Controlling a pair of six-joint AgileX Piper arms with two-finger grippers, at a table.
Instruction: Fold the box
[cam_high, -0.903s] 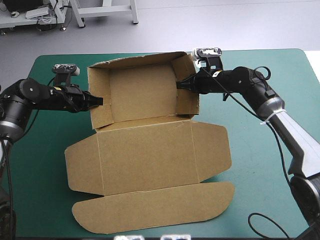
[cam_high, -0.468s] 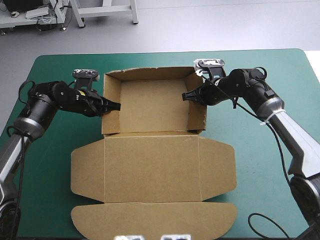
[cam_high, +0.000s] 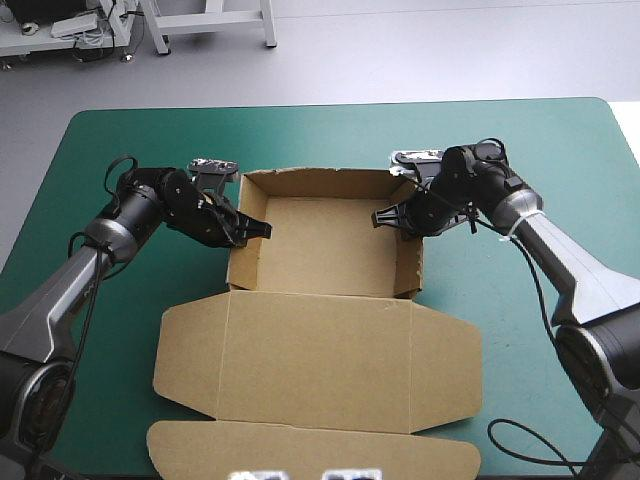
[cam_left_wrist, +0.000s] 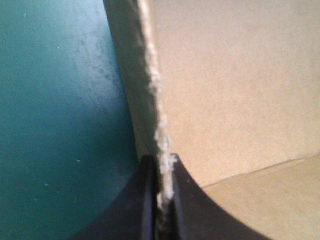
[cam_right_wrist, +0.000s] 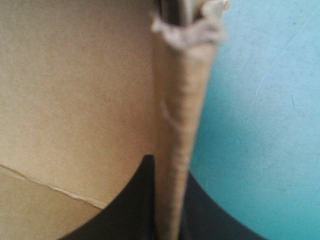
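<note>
My left gripper (cam_left_wrist: 160, 170) is pinched nearly closed on the box (cam_high: 320, 245). In the left wrist view its two black fingers sit either side of the left wall (cam_high: 238, 262), and the frayed top edge of the board runs up between them. From above, I see that grip at the wall's top edge, about midway along. My right gripper (cam_right_wrist: 167, 167) is likewise all but closed on the right wall (cam_high: 408, 262), one finger inside the tray and one outside. A ragged scrap of board shows at that wall's far end. Both arms reach in from the sides, roughly level with each other. The box stands as an open brown tray near the middle of the table (cam_high: 520, 140), with its left, right and far wall (cam_high: 315, 183) upright. Its lid (cam_high: 320, 350) lies flat on the teal-green cover toward the near edge. The lid has a rounded flap on each side and a long front flap (cam_high: 310, 452) closest to the robot.
</note>
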